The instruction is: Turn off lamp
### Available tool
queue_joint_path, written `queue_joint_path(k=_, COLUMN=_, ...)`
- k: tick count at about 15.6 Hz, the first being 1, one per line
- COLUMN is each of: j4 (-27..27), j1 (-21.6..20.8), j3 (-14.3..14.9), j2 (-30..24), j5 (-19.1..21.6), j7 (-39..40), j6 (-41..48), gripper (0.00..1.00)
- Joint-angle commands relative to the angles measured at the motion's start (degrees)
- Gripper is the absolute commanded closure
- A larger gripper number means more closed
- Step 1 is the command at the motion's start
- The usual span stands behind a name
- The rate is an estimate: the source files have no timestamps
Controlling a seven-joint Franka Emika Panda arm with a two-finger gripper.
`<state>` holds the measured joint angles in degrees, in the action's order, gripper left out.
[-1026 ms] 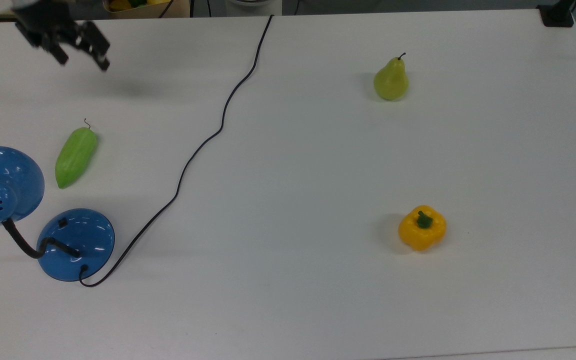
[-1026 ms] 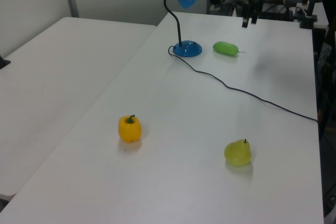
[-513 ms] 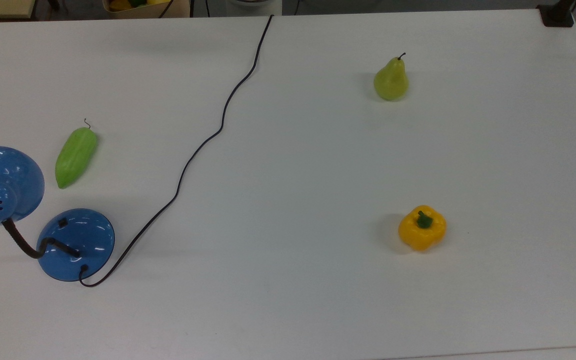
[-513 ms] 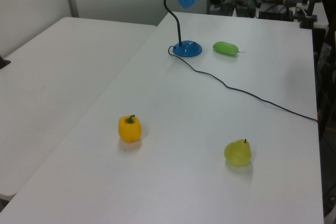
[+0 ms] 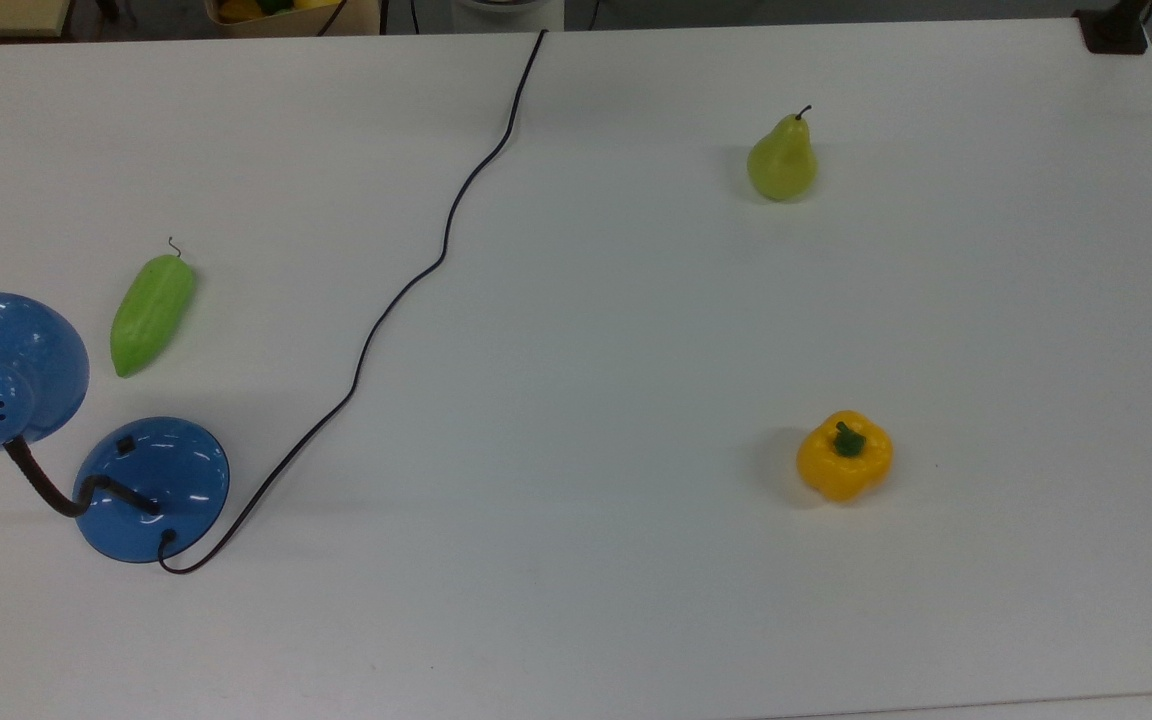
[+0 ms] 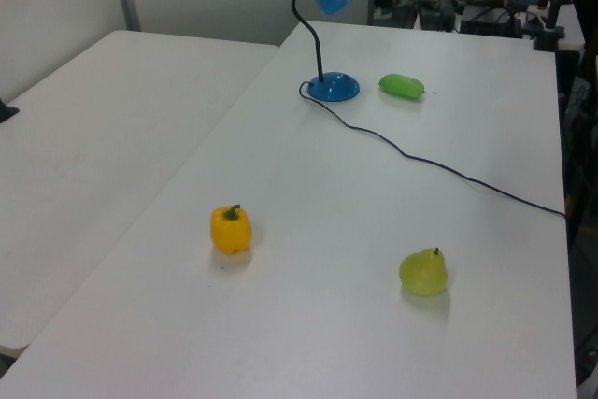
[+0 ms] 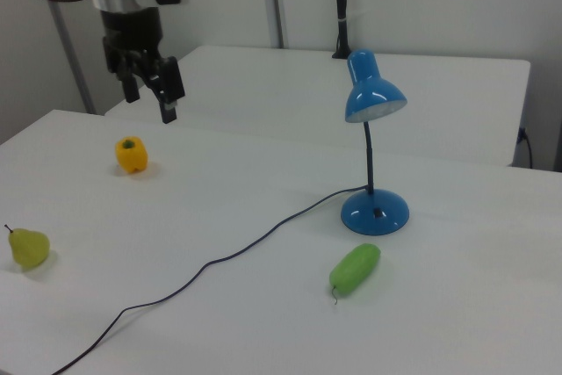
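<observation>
The lamp (image 5: 151, 490) stands near a corner of the white table (image 5: 636, 600), at the top view's lower left; its dome base carries a small black switch (image 5: 123, 446), and no brand, label or writing can be read on it or on anything else. Its black gooseneck (image 7: 369, 155) rises upright to the shade (image 7: 369, 94), which tilts downward. The cord (image 5: 416, 280) leaves the base and snakes across the table to the far edge in the top view.

A green gourd (image 5: 151, 312) lies near the base, apart from it. A pear (image 5: 782, 160) and a yellow pepper (image 5: 844, 455) stand well apart from the lamp, toward the opposite end of the table.

In the right view the pincer (image 7: 154, 94) hangs high above the table, well apart from the lamp, its fingers (image 7: 169, 90) spread and released, grasping nothing.
</observation>
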<state>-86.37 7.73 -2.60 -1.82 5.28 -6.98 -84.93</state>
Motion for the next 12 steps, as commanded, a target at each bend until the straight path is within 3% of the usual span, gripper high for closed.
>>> queue_joint_path(k=1, j4=-4.4, j1=-1.7, j3=-3.2, j2=-0.6, j5=-2.2, j7=1.9, j6=-6.7, gripper=0.00)
queue_joint_path(k=4, j4=-6.3, j1=-3.3, j3=-2.8, j2=-0.5, j5=-2.3, j7=9.1, j6=-10.2, gripper=0.00)
queue_joint_path(k=10, j4=-8.8, j1=-10.5, j3=5.4, j2=-0.5, j5=-1.9, j7=17.1, j6=-15.1, gripper=0.00)
queue_joint_path(k=12, j4=-8.7, j1=-10.2, j3=5.4, j2=-0.6, j5=-1.7, j7=17.1, j6=-15.2, gripper=0.00)
